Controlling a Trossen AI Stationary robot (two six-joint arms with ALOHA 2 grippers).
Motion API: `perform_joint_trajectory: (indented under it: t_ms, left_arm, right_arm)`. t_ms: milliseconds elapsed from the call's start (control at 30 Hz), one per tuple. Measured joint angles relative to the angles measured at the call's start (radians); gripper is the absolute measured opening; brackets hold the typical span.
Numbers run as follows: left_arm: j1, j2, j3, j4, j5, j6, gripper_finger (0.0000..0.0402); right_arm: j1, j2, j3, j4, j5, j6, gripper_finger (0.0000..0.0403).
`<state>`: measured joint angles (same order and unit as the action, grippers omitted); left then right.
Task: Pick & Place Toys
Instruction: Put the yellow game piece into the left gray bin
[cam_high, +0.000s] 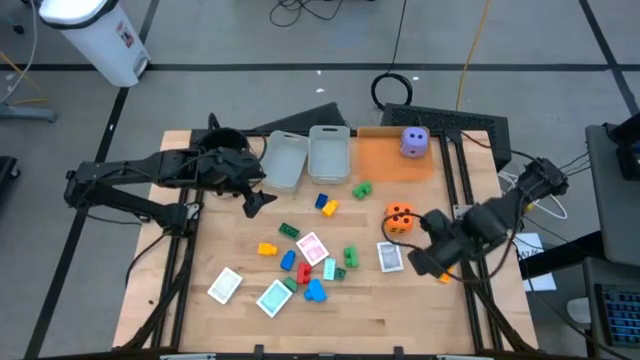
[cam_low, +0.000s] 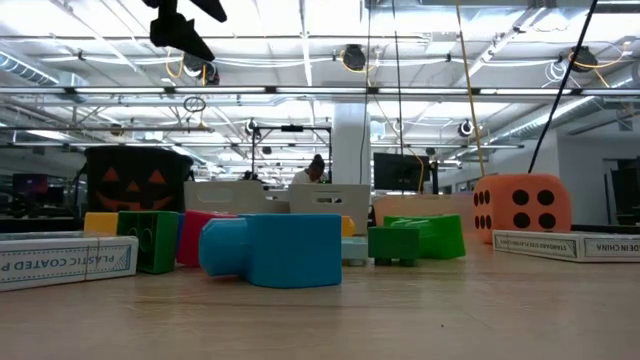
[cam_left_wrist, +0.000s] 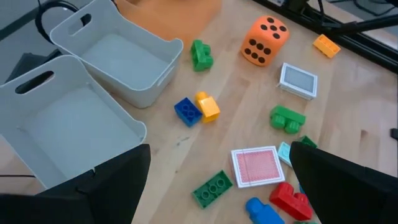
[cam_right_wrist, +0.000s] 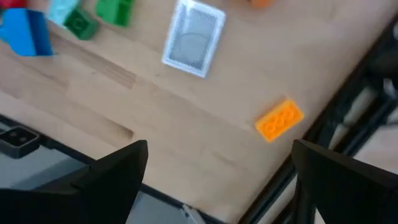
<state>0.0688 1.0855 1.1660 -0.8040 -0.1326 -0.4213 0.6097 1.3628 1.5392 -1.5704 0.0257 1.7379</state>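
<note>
Toys lie scattered on the wooden table (cam_high: 200, 325): small plastic blocks in green (cam_high: 362, 188), blue (cam_high: 316, 291), yellow (cam_high: 330, 208), red (cam_high: 304, 272) and orange (cam_high: 267, 249), plus several playing cards (cam_high: 225, 286). One orange foam die with black pips (cam_high: 400, 218) sits right of centre, beside a grey-backed card (cam_high: 390, 257). One purple die (cam_high: 414, 142) rests on the flat orange tray (cam_high: 385, 158) at the far edge. Two grey plastic bins (cam_high: 329, 153) stand side by side left of the tray; both hold nothing. Left gripper (cam_high: 252, 192) hovers beside the bins, fingers spread, gripping nothing. Right gripper (cam_high: 425, 250) hangs near the grey-backed card and a lone orange block (cam_right_wrist: 279, 119), fingers spread, unloaded.
</note>
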Motion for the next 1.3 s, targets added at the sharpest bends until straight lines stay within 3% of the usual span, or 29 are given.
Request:
perform_joint_trajectory:
  t_ms: [200,567,900,1300]
  left_arm:
    - [0.012,0.000,0.000,0.035,0.000,-0.001,0.0390]
    - [0.012,0.000,0.000,0.092,0.019,0.017,0.0390]
    - [0.012,0.000,0.000,0.092,0.019,0.020,0.0390]
    - [0.012,0.000,0.000,0.091,0.019,0.021,0.0390]
  right_arm:
    - [0.079,0.000,-0.104,-0.001,-0.002,0.254,0.0393]
    - [0.093,0.000,-0.301,0.027,-0.067,0.460,0.0393]
    - [0.071,0.000,-0.467,0.274,-0.109,0.493,0.0393]
    - [0.071,-0.013,-0.581,0.308,-0.185,0.528,0.0393]
